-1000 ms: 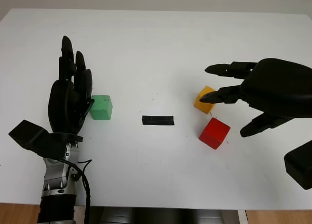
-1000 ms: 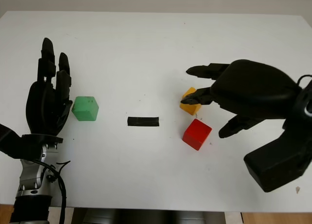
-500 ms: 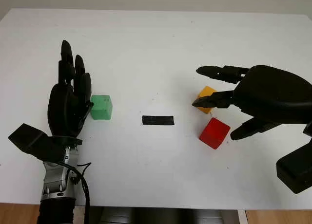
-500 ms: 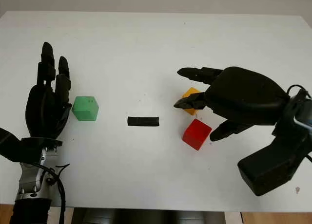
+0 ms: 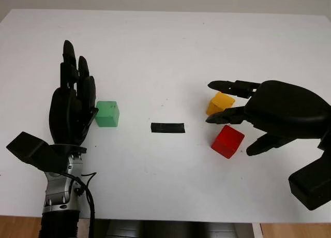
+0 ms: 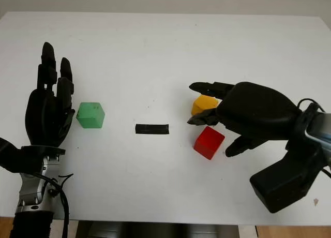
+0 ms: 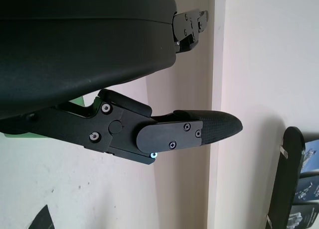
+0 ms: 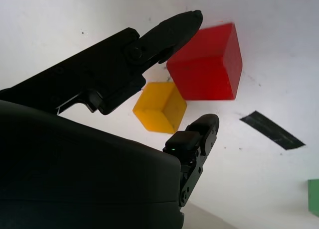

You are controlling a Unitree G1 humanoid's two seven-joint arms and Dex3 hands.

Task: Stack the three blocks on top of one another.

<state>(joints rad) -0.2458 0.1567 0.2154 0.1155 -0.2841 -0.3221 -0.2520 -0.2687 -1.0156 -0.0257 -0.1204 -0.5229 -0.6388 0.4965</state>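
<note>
1. Reaching in from the lower right, the right hand (image 5: 258,111) hovers over the white table (image 5: 165,46), open and holding nothing.
2. Two of its fingers (image 5: 227,85) point leftward on either side of the yellow block (image 5: 219,103) — one past the block's far edge, the other just off its near edge. From the head views it is not clear whether either one touches the block.
3. In the right wrist view the yellow block (image 8: 159,107) sits between a long finger above it and a shorter fingertip (image 8: 199,132) beside it, with white table visible around the block.
4. The red block (image 5: 227,141) lies just in front of the yellow one, on the robot's side, turned at an angle; a third finger of the right hand extends near its right-hand edge.
5. A strip of black tape (image 5: 167,128) lies flat near the middle of the table, between the two groups of things.
6. The green block (image 5: 107,114) stands well apart from the other two, on the left side of the table.
7. The left hand (image 5: 72,106) is open beside the green block, on its left — close to it, grasping nothing.
</note>
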